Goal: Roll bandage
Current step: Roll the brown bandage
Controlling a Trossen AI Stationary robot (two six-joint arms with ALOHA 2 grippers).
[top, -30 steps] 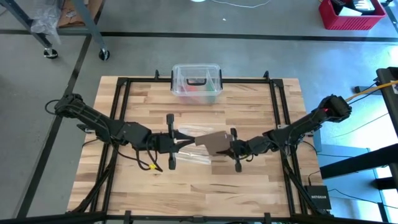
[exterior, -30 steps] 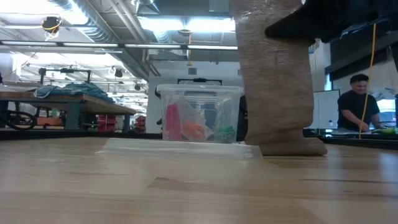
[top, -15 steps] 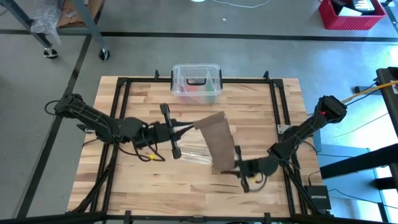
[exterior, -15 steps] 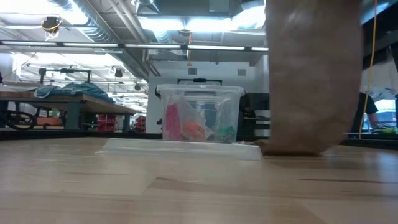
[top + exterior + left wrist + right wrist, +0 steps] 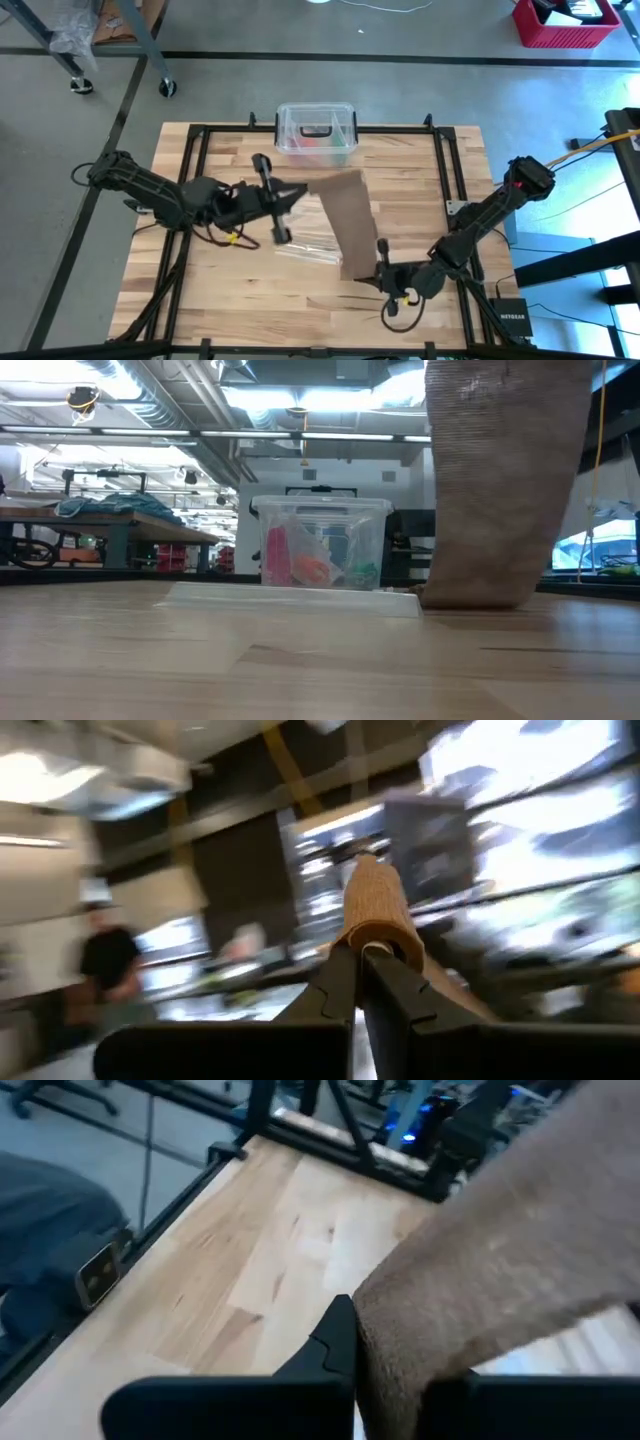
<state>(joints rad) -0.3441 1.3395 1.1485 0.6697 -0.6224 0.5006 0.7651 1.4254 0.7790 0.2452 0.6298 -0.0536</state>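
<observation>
From overhead I see a wooden table (image 5: 240, 290) with both of my dark arms reaching toward its middle. Between them stretches the bandage (image 5: 345, 222), a brown fabric strip running from near the table's centre toward the near edge on the right.

My left gripper (image 5: 290, 196) sits left of centre and holds the far end of the strip. In the left wrist view its fingers (image 5: 340, 985) are pinched together on the bandage (image 5: 377, 910), which drapes over their tips like a small hood.

My right gripper (image 5: 378, 272) is lower on the right side of the table, near the front edge, holding the other end. In the right wrist view the brown fabric (image 5: 500, 1270) passes between its clenched fingers (image 5: 335, 1342) and rises away across the picture.

From table height, the bandage (image 5: 500, 480) hangs as a wide brown curtain on the right, its lower edge meeting the tabletop.

A clear plastic box (image 5: 316, 134) stands at the far edge of the table, with colourful items inside. A clear plastic bag (image 5: 305, 248) lies flat on the wood, just beside the strip.
</observation>
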